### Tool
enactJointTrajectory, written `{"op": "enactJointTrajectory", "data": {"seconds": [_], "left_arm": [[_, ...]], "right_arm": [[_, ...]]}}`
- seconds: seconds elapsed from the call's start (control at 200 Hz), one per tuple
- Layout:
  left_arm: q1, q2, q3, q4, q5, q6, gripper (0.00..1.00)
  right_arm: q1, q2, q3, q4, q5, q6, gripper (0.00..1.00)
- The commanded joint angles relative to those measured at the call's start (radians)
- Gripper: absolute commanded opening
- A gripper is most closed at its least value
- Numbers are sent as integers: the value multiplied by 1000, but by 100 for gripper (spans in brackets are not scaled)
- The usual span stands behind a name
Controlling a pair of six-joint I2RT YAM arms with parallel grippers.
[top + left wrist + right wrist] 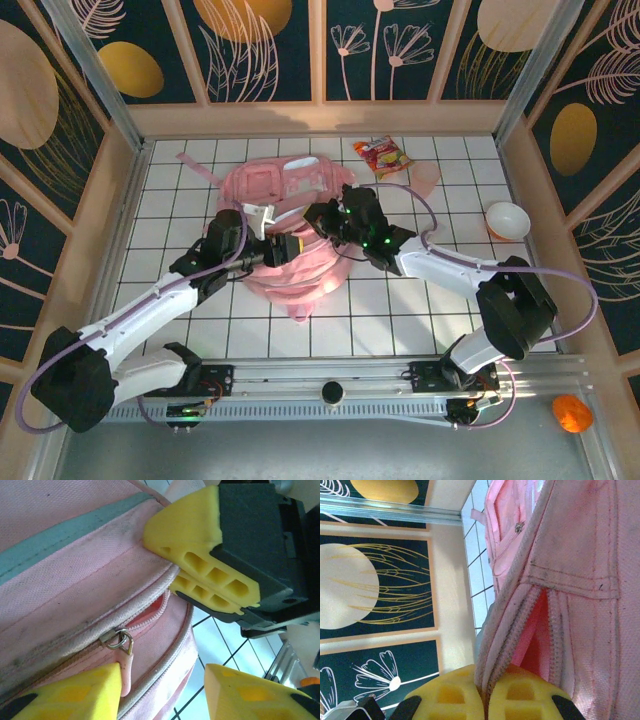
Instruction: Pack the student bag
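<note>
Currently the student bag [285, 190] lies in the middle of the tiled table [180, 180], between the two arms, and both grippers are over its middle. The right gripper [485, 695] is clamped on the bag: its two yellow pads press together on a seam edge beside the zip, with the fabric pinched between them. The left gripper [162, 695] sits just beside it with its pads apart. The metal zip pull [119, 641] and its pink tab hang at the inner face of one pad, and we cannot tell whether the tab touches it.

From above, the two wrists cover the spot where they meet the bag, so the grip itself is hard to make out there. The zip stands partly parted with a red lining showing in the gap; what lies inside is hidden.

We count one bag, two grippers and one zip pull in the close view. We also count one snack packet [381, 155] beyond the bag, one white bowl [507, 219] well to the right, and one orange object [570, 412] at the near right corner, too small to name.
</note>
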Motion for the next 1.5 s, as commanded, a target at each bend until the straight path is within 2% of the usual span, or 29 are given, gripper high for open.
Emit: {"op": "enactJointTrajectory", "data": {"seconds": [0.0,0.14,0.245,0.31,0.38,0.46,0.57,0.711,0.926,1.021,1.096,1.221,1.276,1.411,1.496], "left_arm": [[-3,12,22,31,-55,9,45],[-3,44,20,15,-130,-19,45],[-2,66,27,17,-156,-34,39],[-3,75,40,0,-175,-30,27],[-3,79,58,-59,-228,-13,10],[-1,73,70,-139,-295,11,0],[18,55,62,-241,-377,34,0],[144,18,-5,-263,-328,72,0],[185,10,14,-298,-374,152,0],[206,29,19,-308,-386,166,0],[228,36,25,-323,-392,181,0],[256,23,9,-308,-387,212,0],[266,22,8,-292,-360,239,0],[270,20,11,-223,-177,336,0],[270,26,19,-206,-72,396,0]], "right_arm": [[19,-4,65,143,-35,-10,0],[20,-13,68,131,-30,-15,0],[23,-20,68,121,-22,-19,0],[25,-23,67,115,-22,-23,0],[21,-33,67,98,-21,-36,0],[7,-49,64,71,-32,-58,0],[-44,-79,45,37,-127,-93,0],[-115,-110,21,-26,-260,-147,0],[-211,-128,9,-118,-416,-235,0],[-224,-134,13,-195,-419,-296,0],[-281,-140,26,-283,-405,-355,0],[-337,-141,26,-309,-440,-401,0],[-349,-130,33,-318,-462,-424,0],[-355,-108,63,-350,-488,-507,0],[-355,-125,90,-391,-469,-603,19]]}}
